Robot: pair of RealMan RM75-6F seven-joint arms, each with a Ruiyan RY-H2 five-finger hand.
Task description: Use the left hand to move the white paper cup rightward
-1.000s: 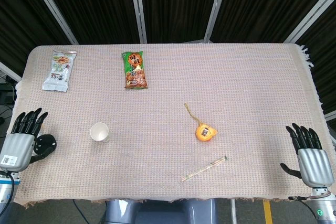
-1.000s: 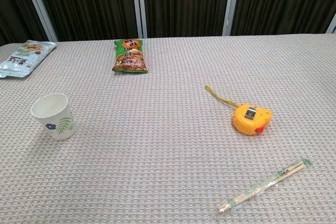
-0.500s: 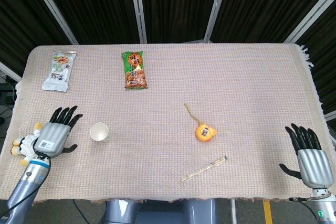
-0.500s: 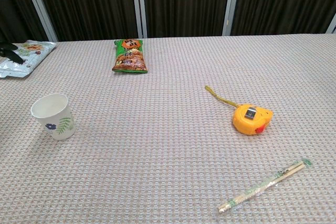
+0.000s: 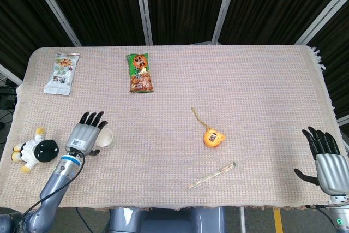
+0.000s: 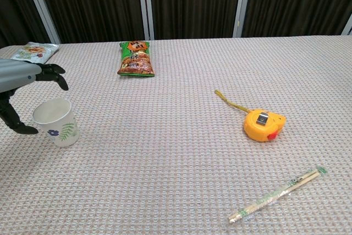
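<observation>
The white paper cup (image 5: 104, 137) stands upright near the surface's (image 5: 245, 80) left edge, at about eight o'clock from its middle. The left hand (image 5: 85, 135) hovers just at the cup's nine o'clock side, fingers (image 6: 54, 74) spread wide and holding nothing, thumb low beside the cup wall. To do this well, I'd say the hand should settle lower around the cup's middle, close gently so the thin paper doesn't crumple, then carry it toward three o'clock without tipping it.

The head view alone shows the right hand (image 5: 327, 162) hovering open at the far right edge, and a plush toy (image 5: 34, 151) left of the arm. The chest view alone shows the leaf print on the cup and the gap between fingers and rim.
</observation>
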